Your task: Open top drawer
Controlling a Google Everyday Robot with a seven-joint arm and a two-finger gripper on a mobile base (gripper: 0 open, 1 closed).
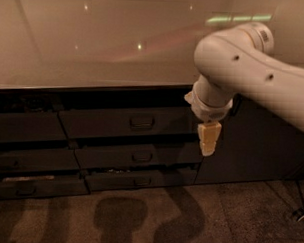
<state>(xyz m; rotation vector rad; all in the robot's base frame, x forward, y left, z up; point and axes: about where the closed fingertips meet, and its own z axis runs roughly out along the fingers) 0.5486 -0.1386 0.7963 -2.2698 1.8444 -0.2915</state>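
The gripper [208, 148] is hanging tips-down before the right end of the top drawer [97, 123], jaws wide open. The drawer's loop handle [142, 122] is lying well to the gripper's left in view, long axis horizontal.

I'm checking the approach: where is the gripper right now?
In the camera view the gripper hangs right of centre, pointing down, by the right end of the top drawer, well right of its handle and below the countertop edge.
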